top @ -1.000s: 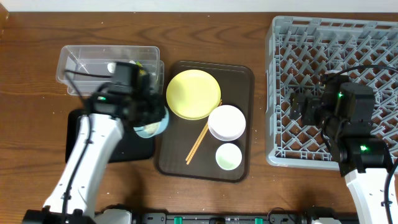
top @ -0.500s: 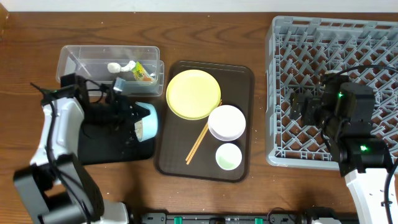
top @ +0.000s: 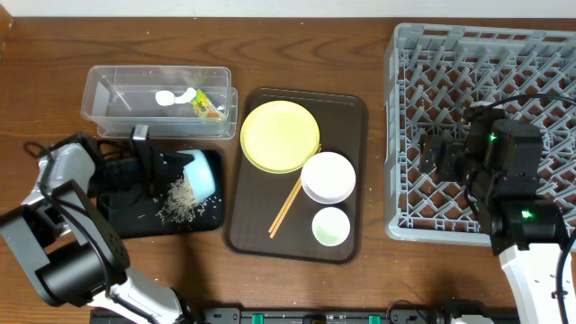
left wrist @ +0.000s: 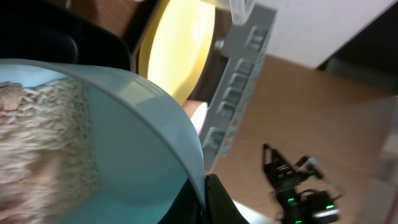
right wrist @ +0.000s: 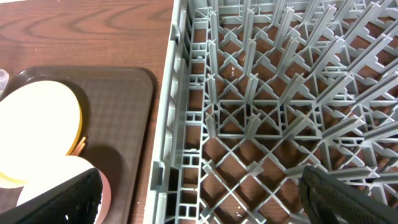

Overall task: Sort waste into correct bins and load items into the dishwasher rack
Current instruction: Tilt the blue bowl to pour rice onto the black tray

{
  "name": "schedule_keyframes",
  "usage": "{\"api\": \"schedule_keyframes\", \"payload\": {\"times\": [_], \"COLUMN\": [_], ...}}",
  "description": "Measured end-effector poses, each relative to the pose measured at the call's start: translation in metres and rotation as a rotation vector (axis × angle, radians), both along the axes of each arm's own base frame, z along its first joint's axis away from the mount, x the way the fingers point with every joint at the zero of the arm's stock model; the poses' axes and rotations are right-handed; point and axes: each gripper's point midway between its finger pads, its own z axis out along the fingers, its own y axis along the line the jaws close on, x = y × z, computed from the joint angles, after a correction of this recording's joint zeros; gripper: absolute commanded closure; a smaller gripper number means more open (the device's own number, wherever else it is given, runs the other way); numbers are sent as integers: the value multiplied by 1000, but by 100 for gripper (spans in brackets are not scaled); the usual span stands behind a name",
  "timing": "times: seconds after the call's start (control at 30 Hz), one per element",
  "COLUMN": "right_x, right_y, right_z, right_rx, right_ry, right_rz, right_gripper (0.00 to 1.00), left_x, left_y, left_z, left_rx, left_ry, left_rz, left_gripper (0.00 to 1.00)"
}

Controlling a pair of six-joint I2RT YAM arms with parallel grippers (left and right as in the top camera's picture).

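My left gripper [top: 171, 167] is shut on the rim of the light blue bowl [top: 202, 173], tipped on its side over the black tray [top: 126, 216]. Rice grains [top: 180, 200] lie spilled on the tray, and rice still clings inside the bowl in the left wrist view [left wrist: 43, 124]. The clear tub [top: 117, 94] holds the white scrap [top: 166, 97] and the printed wrapper [top: 203, 103]. The yellow plate [top: 279, 135], white-pinkish bowl [top: 328, 176], small cup [top: 330, 226] and chopsticks [top: 288, 205] lie on the brown tray [top: 351, 108]. My right gripper [top: 434, 155] is open over the grey rack [top: 432, 54].
The brown serving tray sits between the bins and the rack. The rack's left wall [right wrist: 168, 124] and pegs fill the middle and right of the right wrist view. Bare wood table [top: 36, 90] lies left of the tub.
The left arm swung left and lower, tipping the blue bowl further over the black tray. Rice has poured out onto the tray. The right arm has not moved.
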Motion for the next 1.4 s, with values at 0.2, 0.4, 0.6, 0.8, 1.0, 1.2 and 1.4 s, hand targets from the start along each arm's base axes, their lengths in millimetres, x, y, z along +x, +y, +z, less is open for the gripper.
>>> {"api": "schedule_keyframes", "payload": {"times": [0.2,0.4,0.6,0.8,1.0,1.2,1.4], "right_x": [0,0,0,0,0,0,0], "right_y": [0,0,0,0,0,0,0], "right_z": [0,0,0,0,0,0,0], "right_rx": [0,0,0,0,0,0,0], "right_ry": [0,0,0,0,0,0,0], "right_rz": [0,0,0,0,0,0,0], "right_gripper": [1,1,1,1,1,1,1], "left_x": [5,7,8,8,7,8,5], "left_y": [12,11,12,12,9,8,6], "left_z": [10,17,18,18,27,36,40], "left_rx": [-86,-108,-65,8,9,-14,-40], "left_ry": [-7,-51,-147,-297,-397,-449,-423], "left_rz": [76,79,54,5,-5,9,17], "left_gripper": [94,94,94,94,94,94,94]}}
